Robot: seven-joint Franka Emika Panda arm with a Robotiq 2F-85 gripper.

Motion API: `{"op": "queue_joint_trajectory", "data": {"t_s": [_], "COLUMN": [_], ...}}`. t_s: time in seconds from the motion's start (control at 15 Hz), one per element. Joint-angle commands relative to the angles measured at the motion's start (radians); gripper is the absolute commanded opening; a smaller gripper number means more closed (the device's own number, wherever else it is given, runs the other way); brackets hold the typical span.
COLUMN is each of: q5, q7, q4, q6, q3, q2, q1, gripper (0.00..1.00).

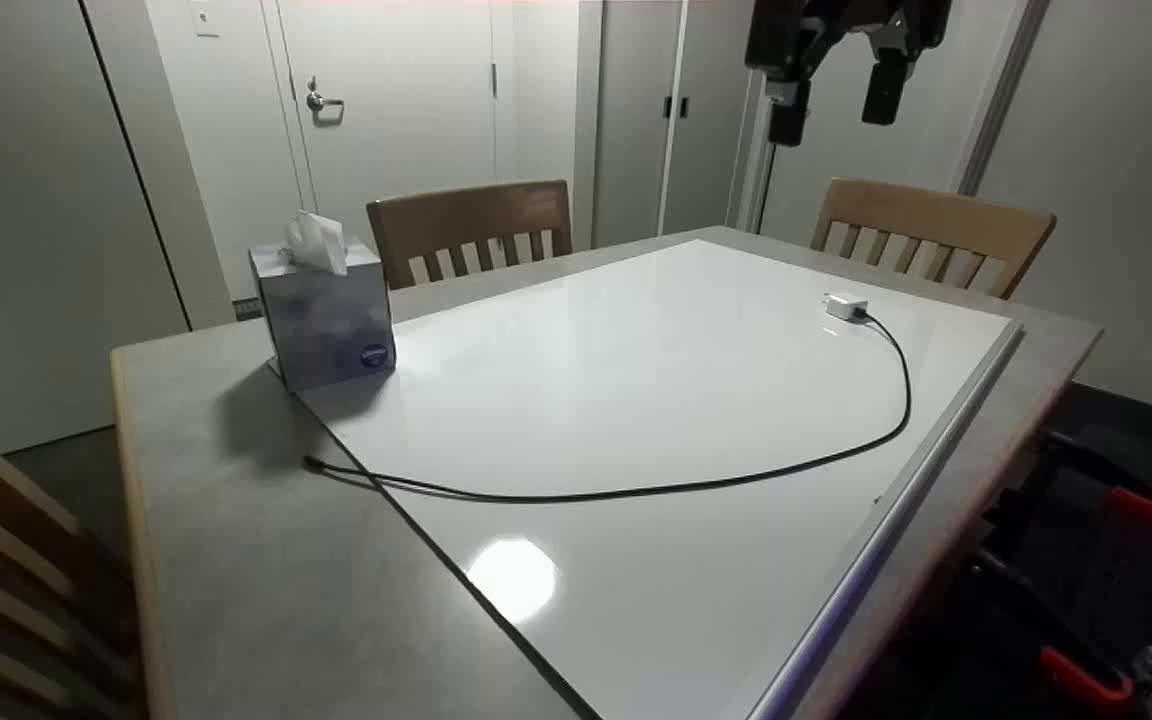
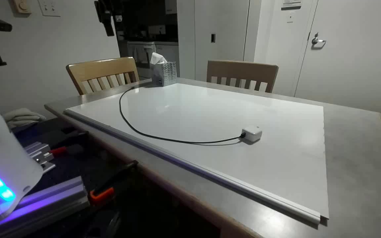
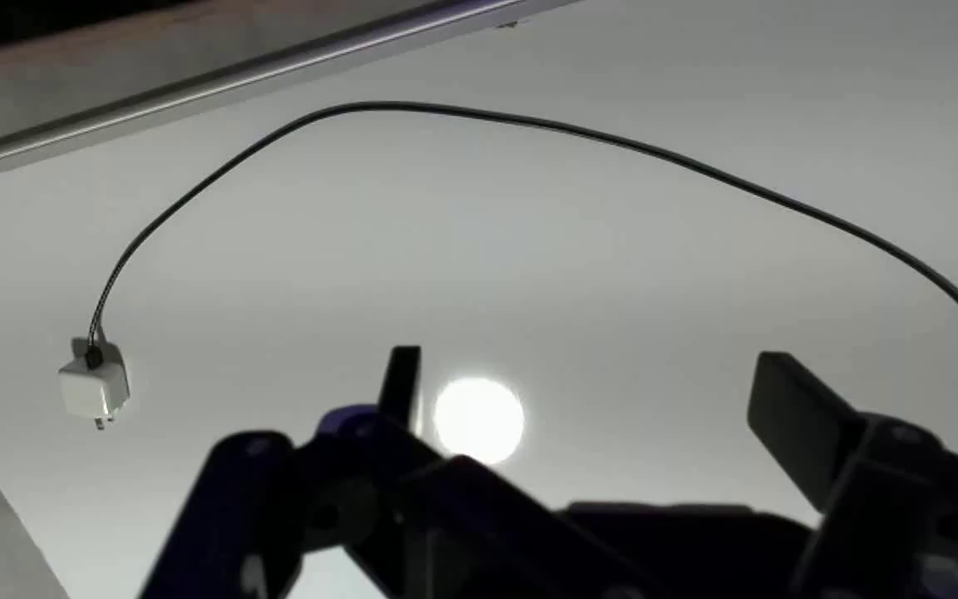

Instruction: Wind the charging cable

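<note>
Shiny, smooth white board (image 1: 536,400); thin blk cable (image 1: 636,492) bends across it w/ boxy plug (image 1: 846,306) at right; claw (image 1: 836,110) up high, spread wide.

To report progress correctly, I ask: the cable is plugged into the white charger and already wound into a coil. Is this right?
Not wound: the cable lies in one long, open curve, as both exterior views show. It is plugged into the white charger.

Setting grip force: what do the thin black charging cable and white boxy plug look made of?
White boxy plug: probably hard plastic, glossy; smooth faces with highlights. Thin black charging cable: possibly a braided textile sleeve, low sheen; fine speckled pattern shows near the plug in the wrist view.
</note>
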Motion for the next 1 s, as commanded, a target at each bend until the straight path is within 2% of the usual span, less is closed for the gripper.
{"op": "queue_joint_trajectory", "data": {"t_s": [0.0,0.4,0.93], "q5": [-0.013,-0.018,-0.035], "q7": [0.010,-0.066,-0.262], "q4": [0.001,0.030,0.119], "q6": [-0.002,0.007,0.061], "q3": [-0.025,-0.058,-0.122], "q2": [0.004,0.048,0.183], "q1": [0.026,0.040,0.052], "gripper": [1.00,1.00,1.00]}}
